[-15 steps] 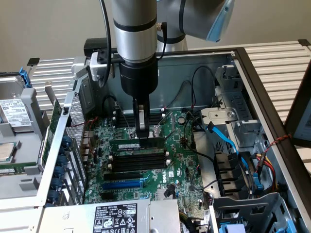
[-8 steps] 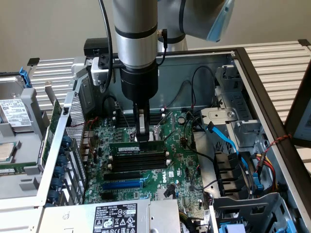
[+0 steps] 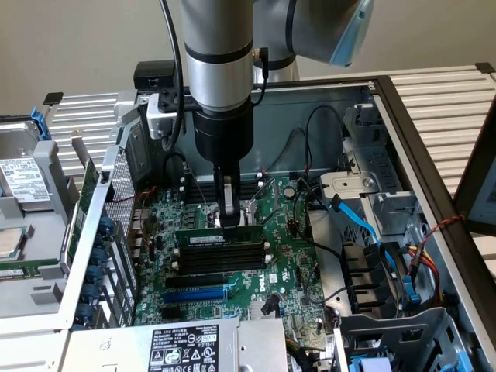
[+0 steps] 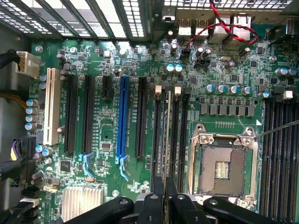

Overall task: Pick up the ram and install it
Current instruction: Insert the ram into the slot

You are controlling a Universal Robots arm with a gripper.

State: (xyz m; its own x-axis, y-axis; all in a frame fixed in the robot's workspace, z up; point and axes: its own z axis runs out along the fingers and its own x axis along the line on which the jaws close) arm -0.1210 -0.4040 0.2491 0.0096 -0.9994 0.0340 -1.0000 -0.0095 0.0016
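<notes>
The ram [image 3: 208, 235] is a long dark-green stick standing on edge, level with the black memory slots [image 3: 221, 260] on the motherboard. My gripper [image 3: 230, 220] comes straight down from above and is shut on its top edge near the middle. In the wrist view the ram [image 4: 167, 126] shows edge-on as a thin line running between the black slots with white end clips [image 4: 158, 88]. The gripper [image 4: 165, 195] pinches the ram's near part. The ram lines up with a slot at the far side of the bank. Whether it sits inside that slot I cannot tell.
A long blue slot [image 4: 124, 116] and more black card slots lie beside the memory bank. The open CPU socket [image 4: 224, 164] sits on the other side. Blue cables [image 3: 364, 225] and drive cages crowd the exterior view's right. A power supply [image 3: 186, 345] lies at the front.
</notes>
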